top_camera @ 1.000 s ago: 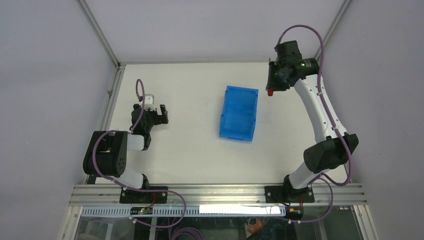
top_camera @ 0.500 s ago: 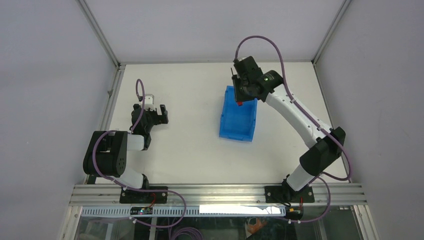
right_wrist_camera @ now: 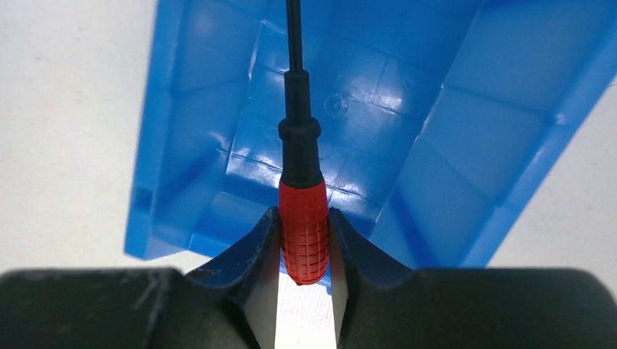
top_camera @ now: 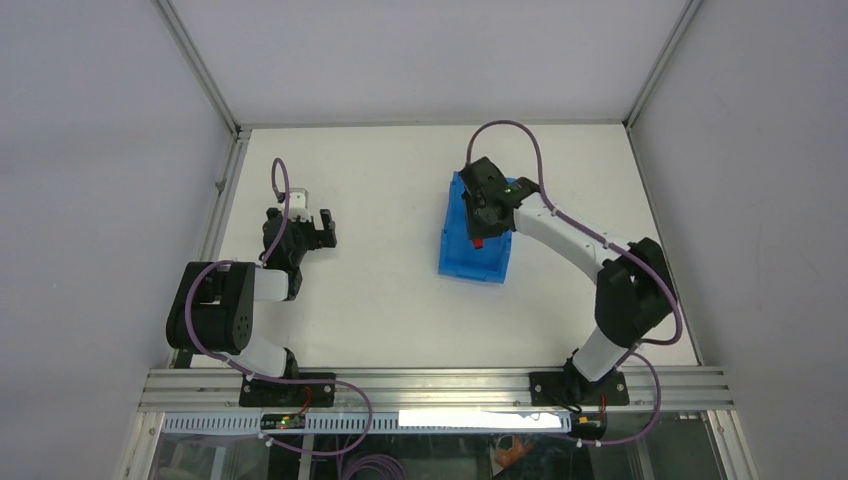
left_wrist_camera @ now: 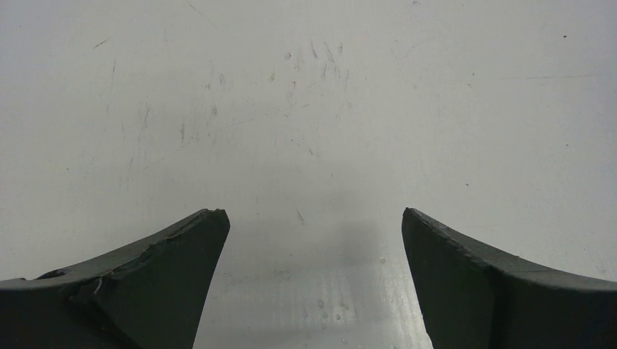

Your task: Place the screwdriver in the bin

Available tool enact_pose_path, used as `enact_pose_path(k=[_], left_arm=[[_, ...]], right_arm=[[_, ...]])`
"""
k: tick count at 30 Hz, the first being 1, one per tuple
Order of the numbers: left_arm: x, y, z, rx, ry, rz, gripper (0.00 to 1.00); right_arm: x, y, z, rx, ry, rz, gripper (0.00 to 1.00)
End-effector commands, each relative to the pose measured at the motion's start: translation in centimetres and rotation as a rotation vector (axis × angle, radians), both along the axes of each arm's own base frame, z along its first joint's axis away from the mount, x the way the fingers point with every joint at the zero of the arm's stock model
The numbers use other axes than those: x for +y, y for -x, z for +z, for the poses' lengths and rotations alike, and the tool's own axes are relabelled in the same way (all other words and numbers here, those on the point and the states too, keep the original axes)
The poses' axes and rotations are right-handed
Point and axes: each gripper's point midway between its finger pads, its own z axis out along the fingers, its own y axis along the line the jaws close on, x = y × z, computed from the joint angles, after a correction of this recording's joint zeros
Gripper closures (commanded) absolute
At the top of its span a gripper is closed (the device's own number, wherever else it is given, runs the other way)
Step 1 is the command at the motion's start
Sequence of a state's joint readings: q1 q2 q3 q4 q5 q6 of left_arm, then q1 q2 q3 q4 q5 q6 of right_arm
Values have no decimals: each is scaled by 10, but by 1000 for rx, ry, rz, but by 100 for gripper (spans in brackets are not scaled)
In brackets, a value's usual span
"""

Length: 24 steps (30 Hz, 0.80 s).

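— Gripping anything with the right tool (right_wrist_camera: 304, 243)?

— Pinching the screwdriver (right_wrist_camera: 300, 156) by its red handle, closing narrow on it, pointing the dark shaft out over the ribbed floor of the bin (right_wrist_camera: 502, 109).

— Touching a wall?

— Hanging above the bin, running the shaft between the two long walls. Losing the tip past the frame's top edge, so not telling about contact.

— Crowding any edge?

— Sitting well in from every edge of the table (top_camera: 380, 300), going by the top view, and leaving open table on each side of the blue rim.

— And the left tool (left_wrist_camera: 313, 214)?

— Spreading wide over scratched table, staying low by its own base, well apart from the bin.
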State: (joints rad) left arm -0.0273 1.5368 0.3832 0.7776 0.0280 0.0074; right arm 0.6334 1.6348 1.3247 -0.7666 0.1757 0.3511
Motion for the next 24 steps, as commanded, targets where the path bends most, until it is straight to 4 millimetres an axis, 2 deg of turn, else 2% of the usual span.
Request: enact_pose_path(k=[1,8,13,15,17,20,24], left_arm=[[-7,-4,17,-55,22,-14,1],[-7,-4,17,-56,22,-14,1],[-7,-4,17,-55,22,-14,1],[-7,-4,17,-55,22,-14,1],[-7,-4,17,-56,22,-14,1],[-7,-4,17,-55,22,-14,1],[-7,-4,17,-56,22,-15,1]], right_arm=[[11,-13,-14,-36,-43,-51,94],[10,-16,-49,15,5,-70,87],[7,-17,-68,47,33,-88,74],[6,-17,-70,55,36,-90,65],[7,-18,-67,55,32,-88,56],[9,-20,-56,39,19,-85,48],[12,-29,-22,-19,-6,-68,44]])
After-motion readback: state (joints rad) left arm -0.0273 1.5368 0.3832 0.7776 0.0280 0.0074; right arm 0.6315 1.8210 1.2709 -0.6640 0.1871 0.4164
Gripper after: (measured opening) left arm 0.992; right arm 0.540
